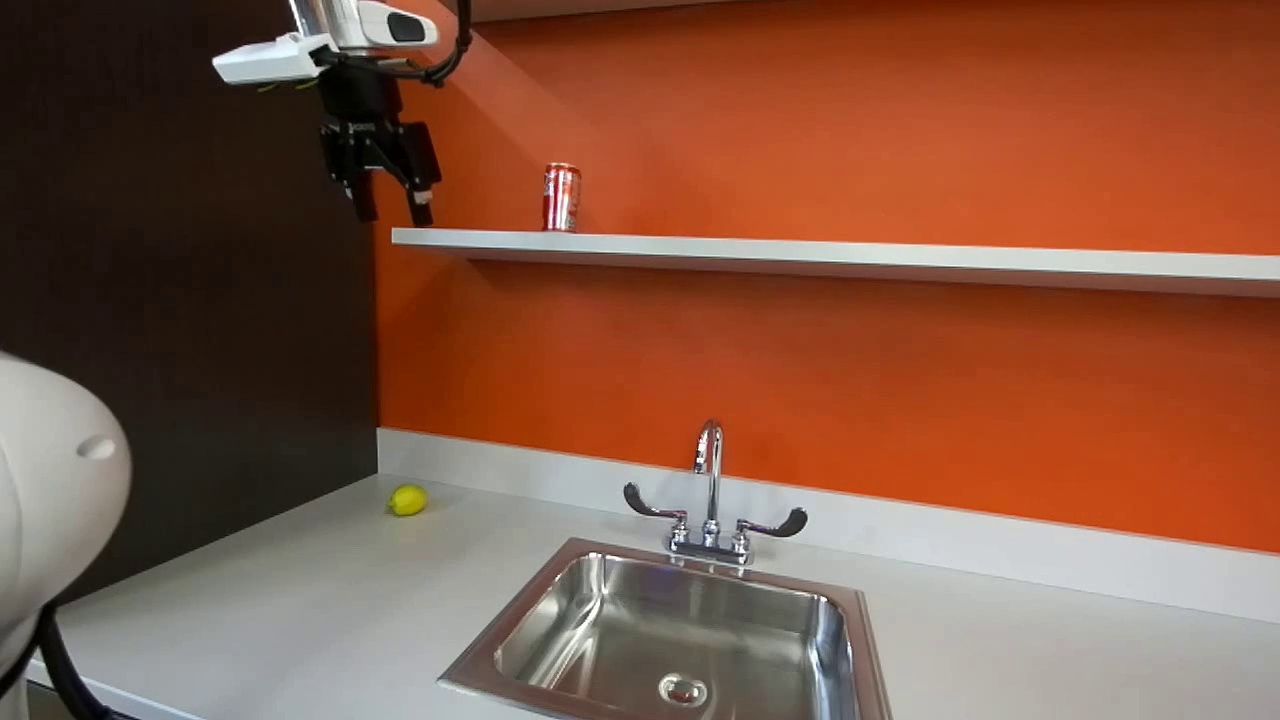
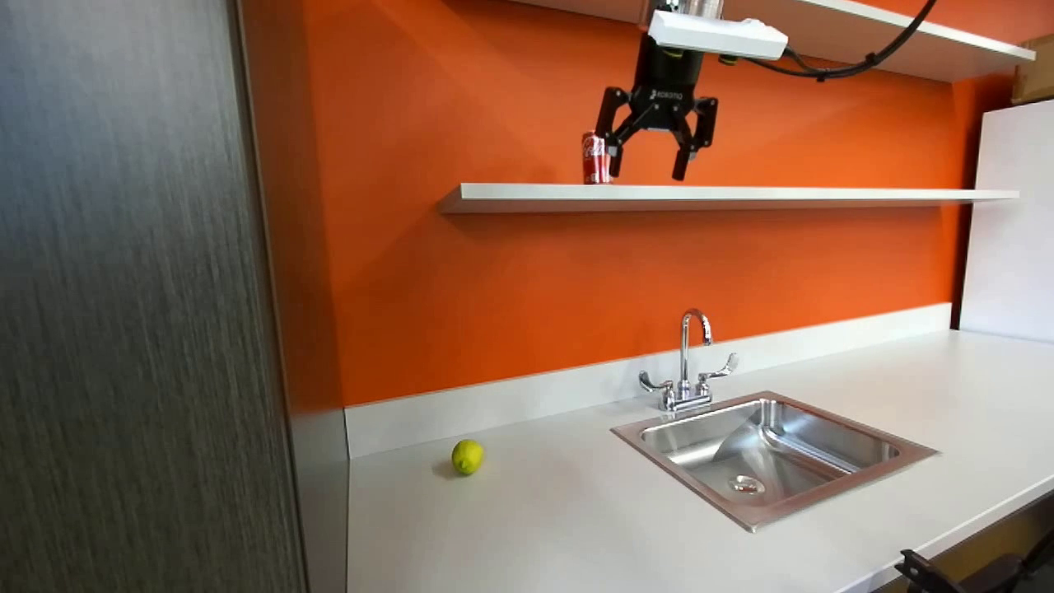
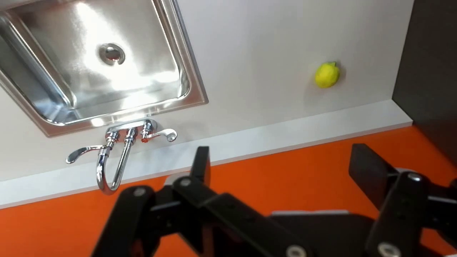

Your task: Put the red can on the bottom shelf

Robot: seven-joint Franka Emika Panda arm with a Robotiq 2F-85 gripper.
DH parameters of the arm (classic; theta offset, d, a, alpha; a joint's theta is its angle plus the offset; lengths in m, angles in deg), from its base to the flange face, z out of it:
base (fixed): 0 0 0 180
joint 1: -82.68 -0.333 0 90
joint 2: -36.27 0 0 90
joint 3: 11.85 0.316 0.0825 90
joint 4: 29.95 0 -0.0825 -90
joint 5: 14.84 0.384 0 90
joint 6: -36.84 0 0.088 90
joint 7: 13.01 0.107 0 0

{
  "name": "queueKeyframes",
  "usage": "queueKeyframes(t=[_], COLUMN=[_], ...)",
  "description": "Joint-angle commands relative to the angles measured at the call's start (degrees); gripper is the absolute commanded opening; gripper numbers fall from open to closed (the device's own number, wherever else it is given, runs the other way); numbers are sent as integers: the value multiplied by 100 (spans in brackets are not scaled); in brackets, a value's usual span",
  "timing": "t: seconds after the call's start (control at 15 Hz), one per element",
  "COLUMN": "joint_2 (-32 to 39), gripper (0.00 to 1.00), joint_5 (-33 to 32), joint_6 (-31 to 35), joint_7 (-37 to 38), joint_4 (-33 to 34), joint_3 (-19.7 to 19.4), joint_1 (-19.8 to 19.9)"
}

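- The red can (image 1: 561,198) stands upright on the bottom shelf (image 1: 800,250), near its left end; the upper shelf (image 2: 947,58) shows above, so this is the lower of two.
- It seems to rest on its flat base, nothing propping it, which should keep it steady. How close it sits to the near edge I cannot tell: the shelf's top surface is out of sight.
- The jaws hang apart, tips down, holding nothing. In an exterior view they cover a sliver of the red can (image 2: 593,161), but that looks like line of sight only; in an exterior view orange wall (image 1: 800,370) shows between jaws and can.
- As the can appears to be where the task wants it, the wide spread suits leaving it be; a swing towards it at this height could topple it.
- The lemon (image 2: 468,457) lies on the worktop (image 2: 510,527), left of the sink (image 1: 524,610), well apart from the can and, I judge, no part of the job.
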Motion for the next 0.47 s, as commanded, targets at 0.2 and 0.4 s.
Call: queueKeyframes(t=[0.2,0.4], joint_2=[-264,-251], gripper=[100,100], joint_5=[157,156], joint_6=[27,27], joint_7=[-110,-109], joint_4=[-406,-394], joint_3=[93,93], joint_1=[138,138])
